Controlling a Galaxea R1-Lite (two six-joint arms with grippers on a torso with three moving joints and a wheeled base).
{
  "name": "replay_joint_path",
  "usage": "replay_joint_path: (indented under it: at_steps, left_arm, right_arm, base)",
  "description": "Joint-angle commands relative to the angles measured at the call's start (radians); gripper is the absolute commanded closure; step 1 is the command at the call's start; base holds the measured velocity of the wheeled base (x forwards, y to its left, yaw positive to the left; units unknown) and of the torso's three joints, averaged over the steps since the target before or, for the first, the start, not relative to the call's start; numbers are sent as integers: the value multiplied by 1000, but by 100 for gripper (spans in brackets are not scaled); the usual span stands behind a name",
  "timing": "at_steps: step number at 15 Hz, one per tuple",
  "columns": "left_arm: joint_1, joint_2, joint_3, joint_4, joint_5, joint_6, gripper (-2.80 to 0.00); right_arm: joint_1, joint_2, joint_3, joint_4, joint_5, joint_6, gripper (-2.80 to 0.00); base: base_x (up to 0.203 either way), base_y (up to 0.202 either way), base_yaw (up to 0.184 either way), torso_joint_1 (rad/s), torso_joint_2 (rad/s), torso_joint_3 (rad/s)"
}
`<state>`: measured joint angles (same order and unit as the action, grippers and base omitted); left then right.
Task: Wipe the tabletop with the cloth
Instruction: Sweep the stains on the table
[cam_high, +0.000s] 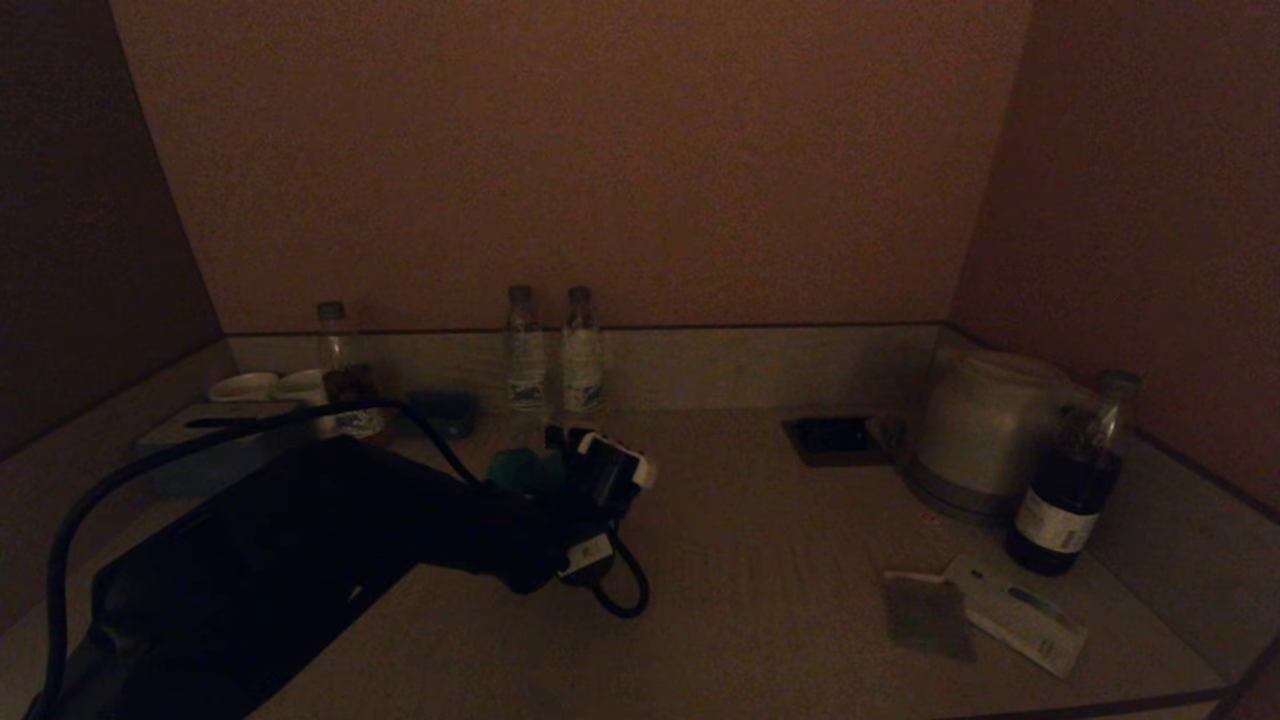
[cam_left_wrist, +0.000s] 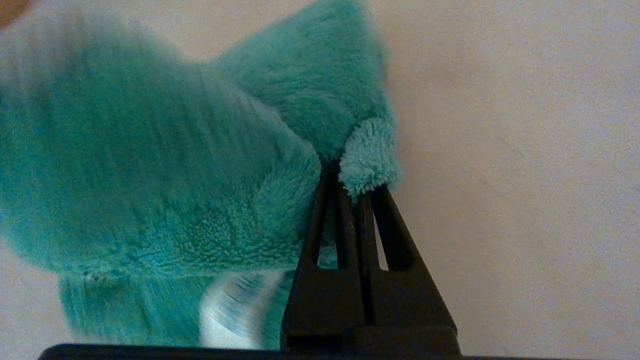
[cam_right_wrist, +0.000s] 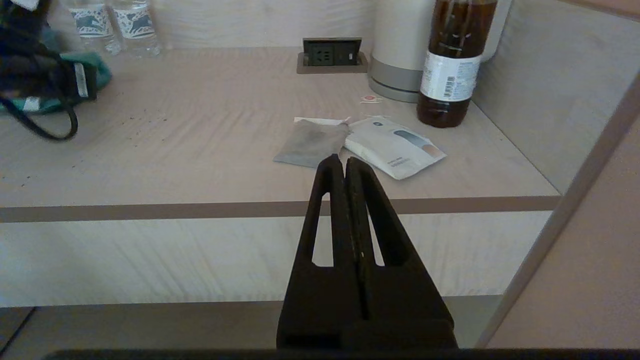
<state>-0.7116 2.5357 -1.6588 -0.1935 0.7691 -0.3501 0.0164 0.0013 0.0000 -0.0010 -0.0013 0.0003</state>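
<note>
A fluffy teal cloth (cam_left_wrist: 165, 165) is pinched in my left gripper (cam_left_wrist: 352, 182), whose jaws are shut on one of its folds over the pale wooden tabletop (cam_left_wrist: 525, 150). In the head view the left arm reaches to the middle of the table, with the cloth (cam_high: 522, 470) bunched just beyond its wrist. The cloth also shows in the right wrist view (cam_right_wrist: 97, 72). My right gripper (cam_right_wrist: 344, 162) is shut and empty, held off the table's front edge, out of the head view.
Two water bottles (cam_high: 552, 350) stand at the back wall. A tray with cups and a bottle (cam_high: 290, 395) sits back left. A kettle (cam_high: 985, 425), a dark bottle (cam_high: 1070, 480), a socket plate (cam_high: 832, 438) and flat packets (cam_high: 975, 610) lie on the right.
</note>
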Motion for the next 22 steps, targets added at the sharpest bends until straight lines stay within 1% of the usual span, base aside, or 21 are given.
replay_joint_path:
  at_steps: [1, 3, 4, 5, 6, 9, 12, 14, 16, 18, 19, 22]
  left_arm:
    - [-38, -8, 11, 2, 4, -10, 0]
    - [-42, -11, 12, 6, 4, -14, 0]
    - [-70, -21, 14, 17, 4, -27, 0]
    - [-138, -48, 19, 41, 2, -50, 0]
    - [-178, -79, 27, 66, -2, -75, 0]
    - [-246, -219, 73, 101, -33, -113, 0]
    - [-287, -362, 158, 102, -41, -125, 0]
    - [-291, -386, 182, 102, -41, -127, 0]
    - [-283, -498, 229, 102, -40, -123, 0]
    - [-252, -587, 273, 104, -38, -110, 0]
    - [-230, -614, 277, 103, -37, -97, 0]
    - [-166, -702, 283, 102, -30, -24, 0]
  right_arm:
    - [0, 0, 0, -1, 0, 0, 0]
    - [0, 0, 0, -1, 0, 0, 0]
    - [0, 0, 0, -1, 0, 0, 0]
    - [0, 0, 0, -1, 0, 0, 0]
    - [0, 0, 0, -1, 0, 0, 0]
    - [0, 0, 0, -1, 0, 0, 0]
    - [0, 0, 0, -1, 0, 0, 0]
    - [0, 0, 0, -1, 0, 0, 0]
    - [0, 0, 0, -1, 0, 0, 0]
    - [0, 0, 0, -1, 0, 0, 0]
    - [0, 0, 0, -1, 0, 0, 0]
    - [0, 0, 0, -1, 0, 0, 0]
  base:
    - [0, 0, 0, 0, 0, 0]
    - [0, 0, 0, 0, 0, 0]
    - [0, 0, 0, 0, 0, 0]
    - [0, 0, 0, 0, 0, 0]
    - [0, 0, 0, 0, 0, 0]
    - [0, 0, 0, 0, 0, 0]
    - [0, 0, 0, 0, 0, 0]
    - [0, 0, 0, 0, 0, 0]
    - [0, 0, 0, 0, 0, 0]
    - [0, 0, 0, 0, 0, 0]
    - [0, 0, 0, 0, 0, 0]
    - [0, 0, 0, 0, 0, 0]
